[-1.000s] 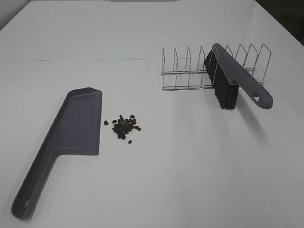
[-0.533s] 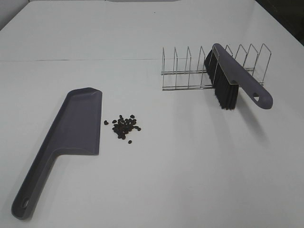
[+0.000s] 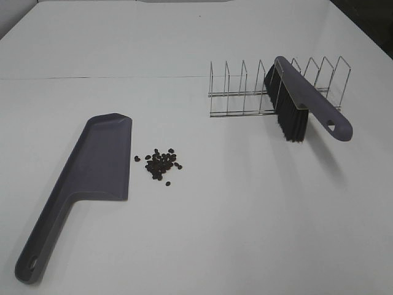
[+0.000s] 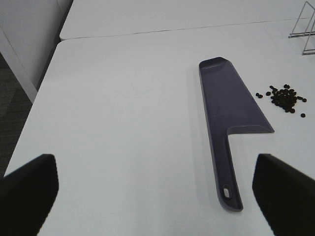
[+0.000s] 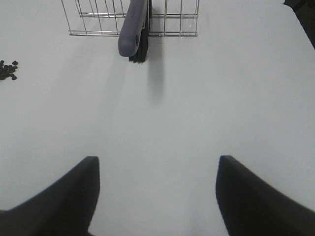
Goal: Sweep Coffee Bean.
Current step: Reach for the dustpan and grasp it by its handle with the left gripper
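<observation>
The coffee beans (image 3: 161,165) lie in a small dark cluster on the white table, just right of the flat end of a purple-grey dustpan (image 3: 101,163). A purple-grey brush with black bristles (image 3: 301,101) leans in a wire rack (image 3: 239,92) at the back right. No gripper shows in the exterior high view. In the left wrist view my left gripper (image 4: 153,162) is open and empty, set back from the dustpan (image 4: 226,101) and beans (image 4: 284,97). In the right wrist view my right gripper (image 5: 157,160) is open and empty, well short of the brush (image 5: 134,29).
The wire rack (image 5: 98,19) has several upright dividers around the brush. The table's left edge (image 4: 44,83) drops to a dark floor. A seam runs across the table (image 3: 104,77) behind the dustpan. A few beans (image 5: 7,70) show at the side of the right wrist view.
</observation>
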`<move>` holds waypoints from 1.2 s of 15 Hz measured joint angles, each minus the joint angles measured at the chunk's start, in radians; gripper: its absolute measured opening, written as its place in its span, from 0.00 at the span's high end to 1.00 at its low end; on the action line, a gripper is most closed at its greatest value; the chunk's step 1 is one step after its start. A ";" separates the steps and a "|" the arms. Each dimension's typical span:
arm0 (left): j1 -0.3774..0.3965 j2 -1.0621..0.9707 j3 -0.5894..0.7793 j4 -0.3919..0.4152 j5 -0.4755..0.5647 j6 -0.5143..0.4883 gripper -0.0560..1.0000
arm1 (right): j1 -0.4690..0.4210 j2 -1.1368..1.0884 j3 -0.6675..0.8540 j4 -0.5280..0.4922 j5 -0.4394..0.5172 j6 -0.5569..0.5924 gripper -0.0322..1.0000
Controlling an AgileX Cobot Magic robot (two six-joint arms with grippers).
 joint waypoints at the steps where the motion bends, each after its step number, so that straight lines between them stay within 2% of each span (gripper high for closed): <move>1: 0.000 0.000 0.000 0.000 0.000 0.000 0.01 | 0.000 0.000 0.000 0.000 0.000 0.000 0.40; 18: 0.000 0.000 0.000 0.003 0.000 0.003 0.01 | 0.000 0.000 0.000 0.000 0.000 0.000 0.40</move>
